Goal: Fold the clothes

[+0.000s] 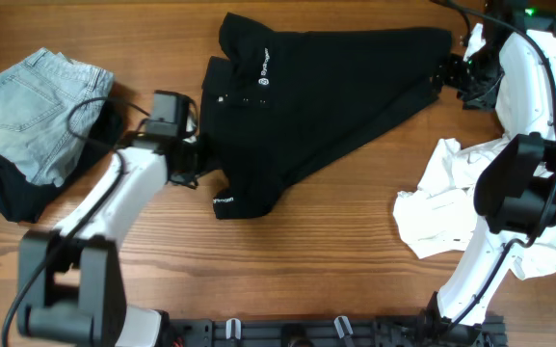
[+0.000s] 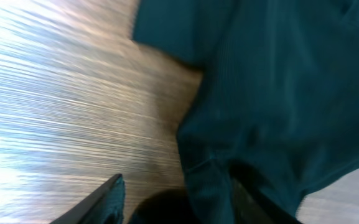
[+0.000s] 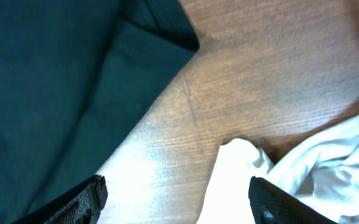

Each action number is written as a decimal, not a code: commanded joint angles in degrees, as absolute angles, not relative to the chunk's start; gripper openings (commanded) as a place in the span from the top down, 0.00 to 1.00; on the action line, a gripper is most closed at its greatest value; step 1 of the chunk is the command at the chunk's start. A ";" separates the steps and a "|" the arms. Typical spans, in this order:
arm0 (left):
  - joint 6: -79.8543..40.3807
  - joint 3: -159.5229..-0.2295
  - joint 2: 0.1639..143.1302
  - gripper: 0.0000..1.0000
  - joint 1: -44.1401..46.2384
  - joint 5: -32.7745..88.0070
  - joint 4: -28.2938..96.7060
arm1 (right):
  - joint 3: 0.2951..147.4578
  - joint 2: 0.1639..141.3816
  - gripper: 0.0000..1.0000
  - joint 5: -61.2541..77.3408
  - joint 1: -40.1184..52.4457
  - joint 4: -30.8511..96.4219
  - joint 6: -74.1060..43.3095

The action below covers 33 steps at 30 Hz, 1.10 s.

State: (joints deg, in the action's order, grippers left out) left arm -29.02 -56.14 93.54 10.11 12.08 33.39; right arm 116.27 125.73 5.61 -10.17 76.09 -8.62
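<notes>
Left gripper (image 2: 177,190) gapes at the black polo shirt's (image 1: 306,96) edge; right gripper (image 3: 178,186) gapes over bare table (image 3: 260,81) beside white garment (image 3: 335,155).

You have the shirt (image 1: 306,96) at the middle of the table (image 1: 335,260), jeans (image 1: 27,111) to its left, another garment (image 1: 446,207) to its right.

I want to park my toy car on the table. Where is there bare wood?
The biggest bare patch of table is at the front, between the black polo shirt and the white clothes. Another lies at the back, between the jeans and that shirt. The left and right sides are crowded.
</notes>
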 commanded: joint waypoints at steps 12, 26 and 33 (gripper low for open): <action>-29.91 -60.45 102.17 0.96 -1.04 5.93 27.49 | 114.93 126.17 0.24 8.91 -9.37 81.28 -3.16; -26.52 -60.38 102.10 0.55 -6.48 14.37 38.54 | 96.73 126.50 0.33 12.99 7.22 65.12 -1.72; -25.89 -60.38 102.10 0.55 -6.48 14.31 39.75 | 92.66 126.65 0.88 13.52 9.54 54.33 -1.65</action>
